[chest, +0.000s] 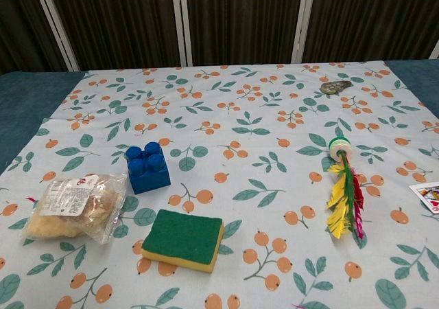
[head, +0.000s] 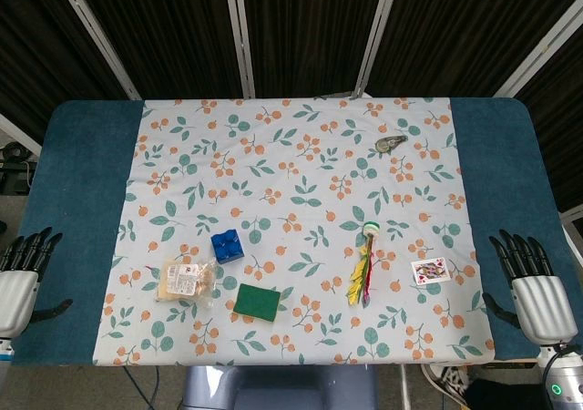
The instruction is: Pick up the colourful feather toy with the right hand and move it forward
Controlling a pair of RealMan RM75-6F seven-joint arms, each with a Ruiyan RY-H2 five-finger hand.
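The colourful feather toy (head: 363, 269) lies flat on the floral tablecloth, right of centre, its round white and green base toward the back and its yellow, green and pink feathers pointing at me. The chest view shows the feather toy (chest: 342, 196) at the right. My right hand (head: 530, 278) hovers at the table's right front corner, fingers spread and empty, well to the right of the toy. At the left front corner my left hand (head: 20, 271) is also open and holds nothing. Neither hand appears in the chest view.
A playing card (head: 430, 271) lies between the toy and my right hand. A blue brick (head: 227, 245), a green and yellow sponge (head: 257, 302) and a bagged snack (head: 185, 278) sit front left. A small grey tape dispenser (head: 392, 143) lies at the back right.
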